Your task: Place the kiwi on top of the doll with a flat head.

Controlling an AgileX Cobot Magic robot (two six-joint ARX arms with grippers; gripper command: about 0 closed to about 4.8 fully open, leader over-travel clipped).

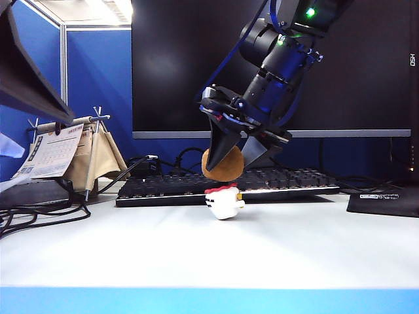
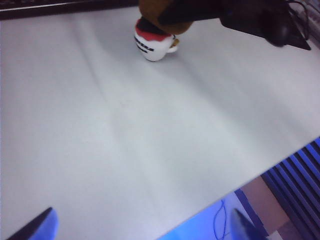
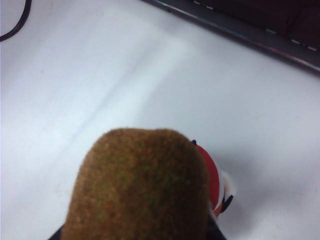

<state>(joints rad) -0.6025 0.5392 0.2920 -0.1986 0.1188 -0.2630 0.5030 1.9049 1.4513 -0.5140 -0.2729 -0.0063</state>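
The brown fuzzy kiwi (image 1: pixel 222 167) is held between the fingers of my right gripper (image 1: pixel 230 168), which is shut on it and points down at the table's middle. Right under it stands the doll with a flat head (image 1: pixel 224 202), white with a red rim. The kiwi hangs very close over the doll's top; I cannot tell if they touch. In the right wrist view the kiwi (image 3: pixel 140 185) fills the foreground and hides most of the doll (image 3: pixel 215 177). My left gripper (image 2: pixel 140 230) is open over bare table near its front edge, far from the doll (image 2: pixel 152 46).
A black keyboard (image 1: pixel 281 181) lies just behind the doll, below a large dark monitor (image 1: pixel 196 59). At the left are a calendar stand (image 1: pixel 59 152) and loose black cables (image 1: pixel 39 212). A black pad (image 1: pixel 386 199) lies at the right.
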